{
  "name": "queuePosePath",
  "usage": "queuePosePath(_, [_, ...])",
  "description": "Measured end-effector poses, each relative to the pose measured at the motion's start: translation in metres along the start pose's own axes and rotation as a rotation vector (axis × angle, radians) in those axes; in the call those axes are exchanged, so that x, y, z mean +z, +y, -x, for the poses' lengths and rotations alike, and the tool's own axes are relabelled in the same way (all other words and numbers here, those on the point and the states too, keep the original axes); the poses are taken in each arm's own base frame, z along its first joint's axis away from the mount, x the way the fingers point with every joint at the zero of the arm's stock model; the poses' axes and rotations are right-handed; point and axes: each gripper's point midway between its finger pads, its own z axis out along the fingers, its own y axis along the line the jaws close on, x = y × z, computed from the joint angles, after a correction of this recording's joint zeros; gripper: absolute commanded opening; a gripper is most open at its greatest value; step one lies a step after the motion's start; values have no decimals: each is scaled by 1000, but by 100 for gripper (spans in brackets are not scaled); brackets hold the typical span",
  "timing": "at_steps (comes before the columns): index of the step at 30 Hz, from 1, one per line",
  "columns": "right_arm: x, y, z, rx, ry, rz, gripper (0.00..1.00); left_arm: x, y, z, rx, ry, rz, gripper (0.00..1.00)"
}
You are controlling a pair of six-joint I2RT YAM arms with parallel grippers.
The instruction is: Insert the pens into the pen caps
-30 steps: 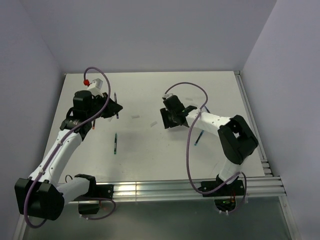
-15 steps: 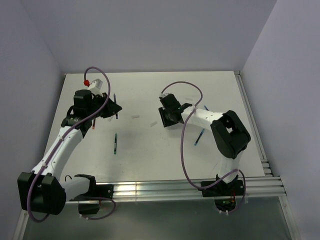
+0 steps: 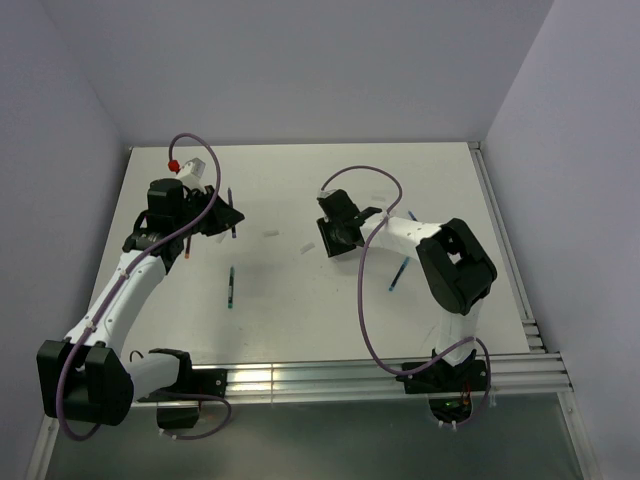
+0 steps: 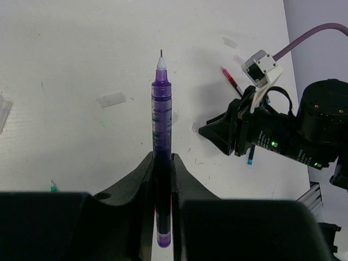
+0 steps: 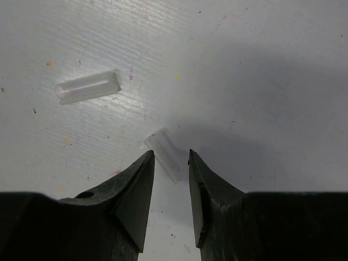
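Note:
My left gripper [image 4: 162,159] [image 3: 226,218] is shut on a purple pen [image 4: 161,114], whose bare tip points away over the table. In the right wrist view a pale pen cap [image 5: 163,145] lies tilted on the table, its near end between the fingertips of my right gripper [image 5: 171,157] [image 3: 320,245]. The jaws stand narrowly apart around it, a slim gap showing on each side. A second cap [image 5: 88,87] lies just beyond, up and to the left. Another cap [image 4: 111,99] lies ahead of the held pen.
A green pen [image 3: 231,287] lies near the middle front and a blue pen [image 3: 398,273] lies by the right arm. A red pen [image 4: 231,80] and two more caps [image 4: 229,42] lie beyond the right gripper. Side walls enclose the table.
The right jaws have narrowed around the cap and the right arm has eased slightly left. The left arm and its pen have stayed put.

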Motion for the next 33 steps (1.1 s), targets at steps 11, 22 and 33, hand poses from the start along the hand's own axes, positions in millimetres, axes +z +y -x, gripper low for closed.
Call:
queuePosePath(11, [7, 3, -3, -8, 26, 12, 38, 0, 0, 1, -1, -4, -2, 0])
queuePosePath(22, [10, 4, -2, -10, 32, 12, 34, 0, 0, 1, -1, -3, -3, 0])
queuePosePath(33, [13, 5, -3, -31, 48, -24, 23, 0, -1, 1, -3, 0, -8, 0])
